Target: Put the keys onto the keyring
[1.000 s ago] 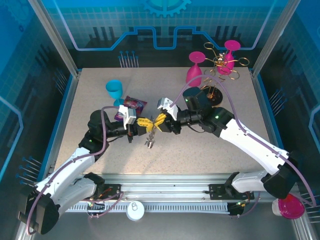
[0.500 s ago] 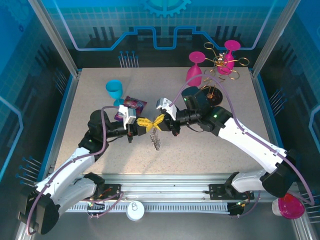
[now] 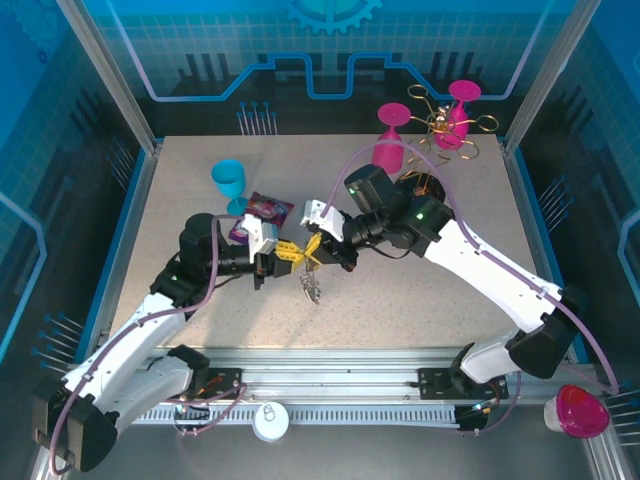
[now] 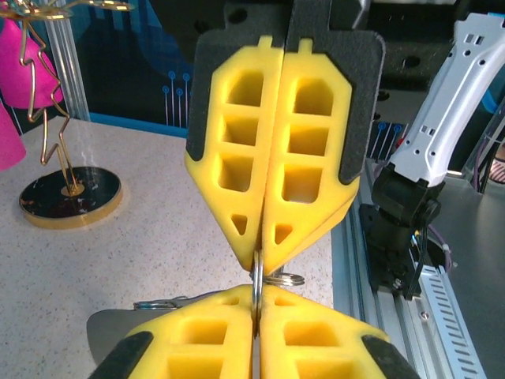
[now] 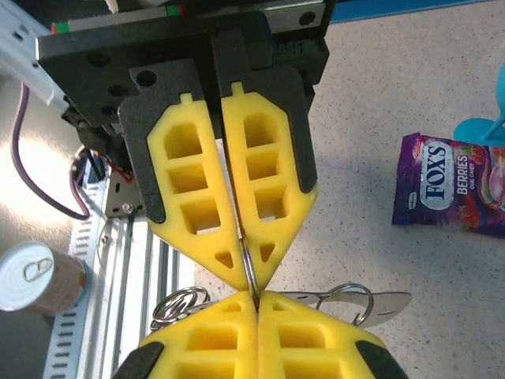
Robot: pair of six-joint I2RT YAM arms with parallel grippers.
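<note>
My left gripper (image 3: 292,253) and right gripper (image 3: 312,250) meet tip to tip above the middle of the table. Both are shut on the same thin metal keyring (image 4: 257,278), which stands edge-on between the yellow pads. In the right wrist view the keyring (image 5: 247,264) runs from my right gripper (image 5: 254,296) up into the left gripper's fingers (image 5: 201,213). In the left wrist view my left gripper (image 4: 258,298) faces the right gripper's fingers (image 4: 312,158). The keys (image 3: 310,290) dangle in a small bunch below the grip. A flat silver key (image 5: 387,300) and small rings (image 5: 175,304) poke out behind my right fingers.
A purple candy bag (image 3: 262,213) and a teal cup (image 3: 228,181) lie behind the left gripper. Two pink cups (image 3: 390,140) and a gold wire stand (image 3: 432,188) occupy the back right. A can (image 3: 270,420) rests on the front rail, and another pink cup (image 3: 578,412) sits at the front right.
The right arm's wrist and elbow have swung left and toward the back. Both grippers stay pinched together, shifted slightly, with the key bunch still hanging below.
</note>
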